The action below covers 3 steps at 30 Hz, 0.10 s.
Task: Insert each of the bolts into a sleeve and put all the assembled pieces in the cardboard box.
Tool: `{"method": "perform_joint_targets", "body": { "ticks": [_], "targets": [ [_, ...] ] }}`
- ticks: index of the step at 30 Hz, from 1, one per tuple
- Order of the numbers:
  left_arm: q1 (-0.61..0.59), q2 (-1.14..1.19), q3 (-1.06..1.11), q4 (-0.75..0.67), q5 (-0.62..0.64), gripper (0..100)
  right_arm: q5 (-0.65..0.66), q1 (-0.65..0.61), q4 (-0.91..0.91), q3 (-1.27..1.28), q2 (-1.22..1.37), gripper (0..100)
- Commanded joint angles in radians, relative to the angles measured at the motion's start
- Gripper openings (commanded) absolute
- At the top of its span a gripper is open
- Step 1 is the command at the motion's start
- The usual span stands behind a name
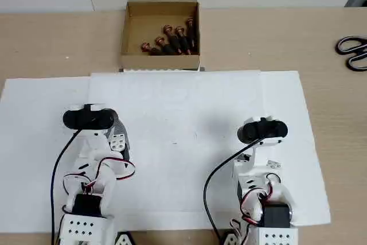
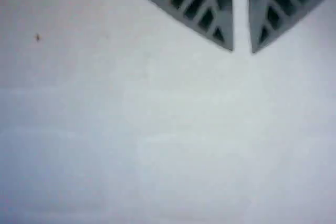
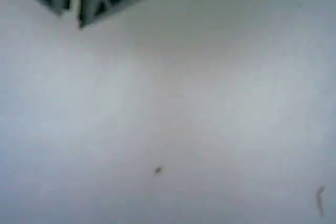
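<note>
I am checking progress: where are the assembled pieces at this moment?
In the high view, the assembled pieces lie together inside the cardboard box, toward its right side, on the table just beyond the far edge of the white paper.

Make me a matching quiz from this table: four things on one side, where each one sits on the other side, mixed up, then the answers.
Things
1. cardboard box
2. bolts
3. scissors
4. white paper

Places
A. on bare wood by the right edge of the table
B. lying inside the box
C. at the far side, just beyond the paper
D. spread flat over the near half

Pairs: 1-C, 2-B, 3-A, 4-D
</note>
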Motion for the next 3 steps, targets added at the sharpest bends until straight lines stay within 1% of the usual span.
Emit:
{"method": "perform_joint_targets", "body": {
  "ticks": [1,3],
  "targets": [
    [0.0,-0.008,-0.005,-0.023,0.0,1,0.011,0.007,-0.022,-0.006,-0.013,0.3],
    [0.0,-0.008,-0.005,-0.023,0.0,1,0.011,0.007,-0.022,-0.006,-0.013,0.3]
  ]
}}
